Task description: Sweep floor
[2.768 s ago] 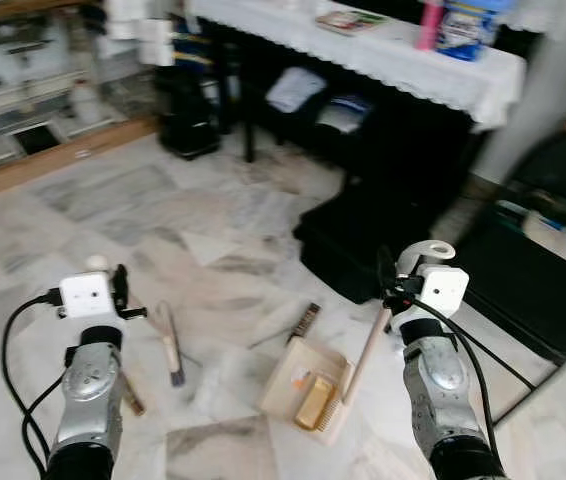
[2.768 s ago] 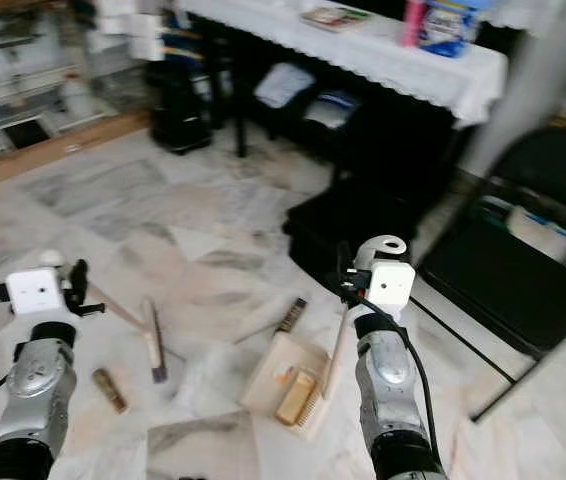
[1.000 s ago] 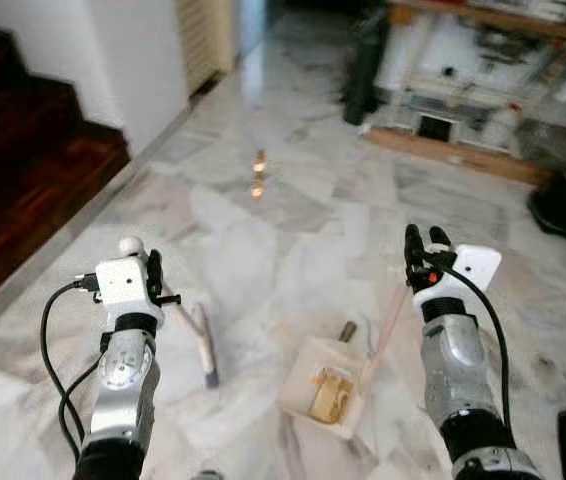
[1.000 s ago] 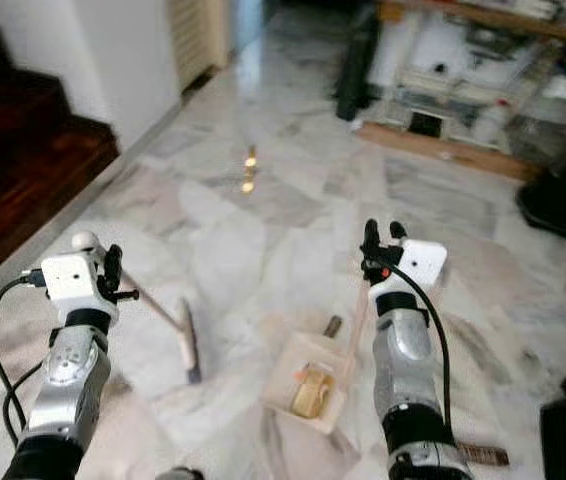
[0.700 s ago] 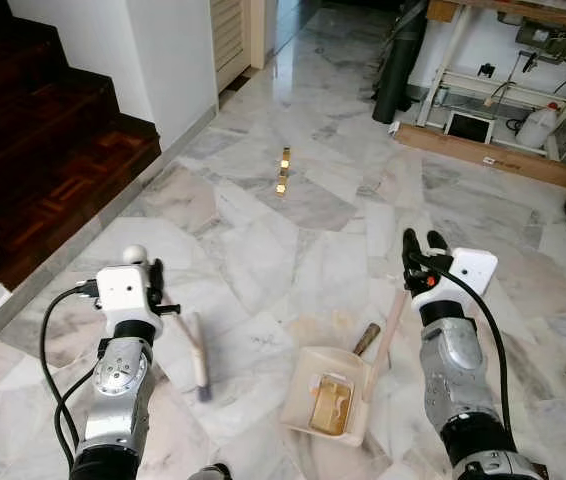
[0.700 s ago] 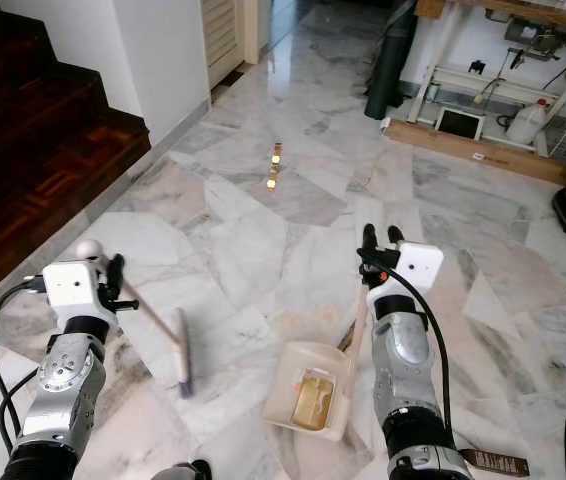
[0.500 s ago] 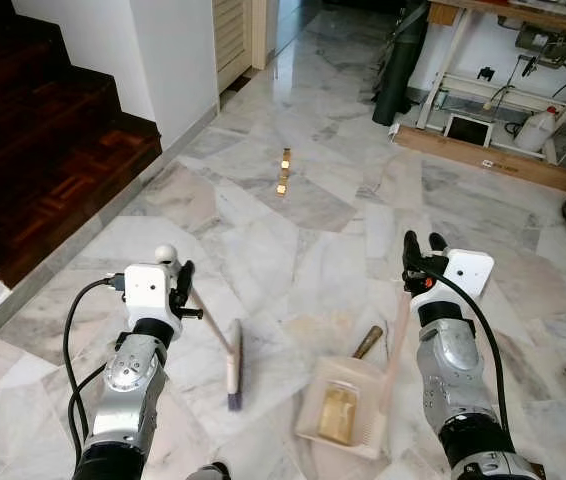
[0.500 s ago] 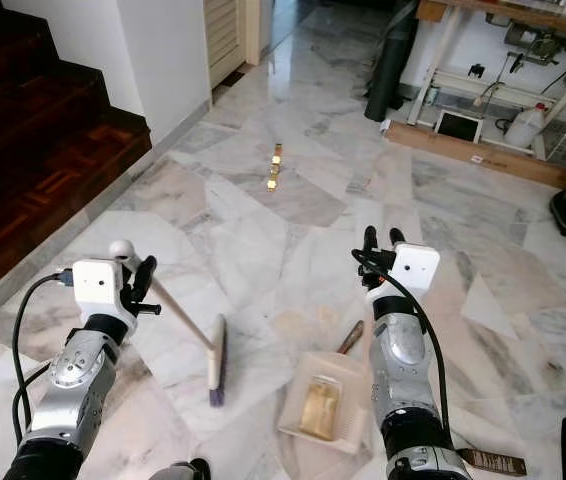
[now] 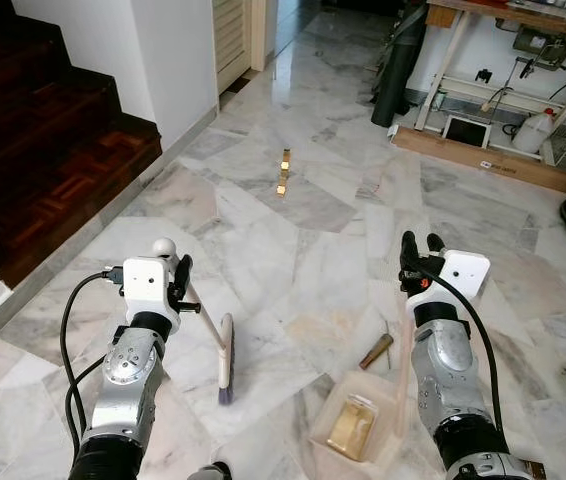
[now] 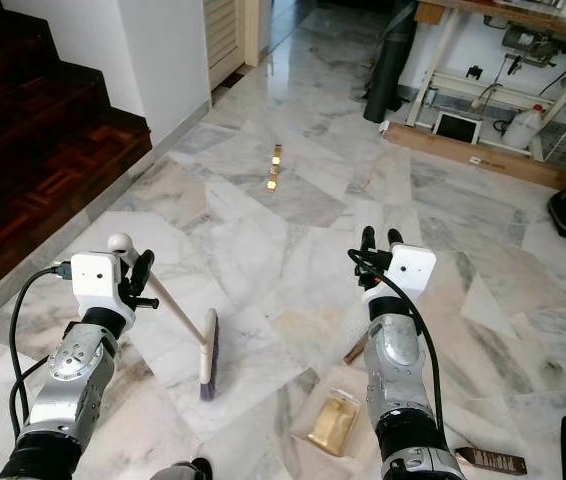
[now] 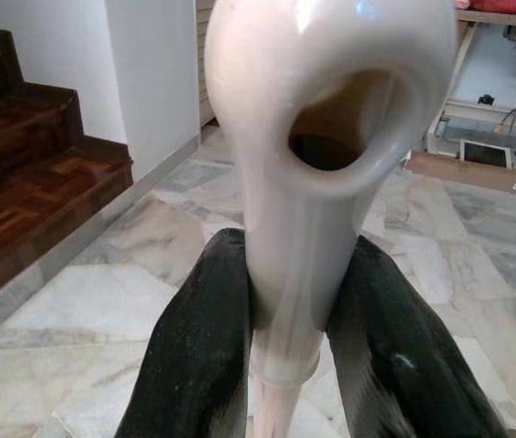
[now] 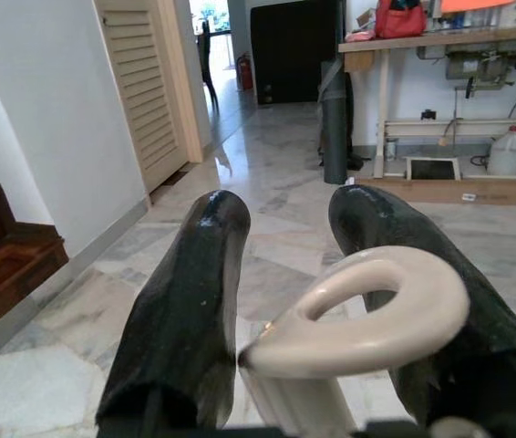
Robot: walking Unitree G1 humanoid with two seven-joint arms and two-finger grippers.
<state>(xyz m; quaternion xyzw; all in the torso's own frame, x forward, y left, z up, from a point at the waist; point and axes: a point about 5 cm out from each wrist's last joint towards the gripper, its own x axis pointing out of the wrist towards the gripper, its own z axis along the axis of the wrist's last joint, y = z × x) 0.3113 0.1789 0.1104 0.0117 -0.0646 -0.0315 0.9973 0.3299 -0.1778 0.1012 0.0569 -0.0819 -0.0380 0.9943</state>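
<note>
My left gripper (image 9: pixel 179 281) is shut on the cream handle of a broom (image 11: pixel 305 228). Its bristle head (image 9: pixel 225 360) rests on the marble floor in front of me. My right gripper (image 9: pixel 418 262) is shut on the looped top of a cream dustpan handle (image 12: pixel 367 315). The dustpan (image 9: pixel 358 425) lies low on the floor beside my right arm, with a golden-brown block inside. A short brown stick (image 9: pixel 376 351) lies just beyond the pan. Two small golden pieces (image 9: pixel 284 172) sit farther out on the floor.
Dark wooden stairs (image 9: pixel 33 150) rise on the left beside a white wall corner (image 9: pixel 178 60). A workbench with a wooden plank (image 9: pixel 483 160), a white jug (image 9: pixel 535 128) and a dark rolled mat (image 9: pixel 398 60) stands at the back right. Open marble floor lies ahead.
The view has swung from a blurred turn to a steady look at the floor. The dustpan has drawn back toward me, away from the brown stick. The broom head has shifted slightly left.
</note>
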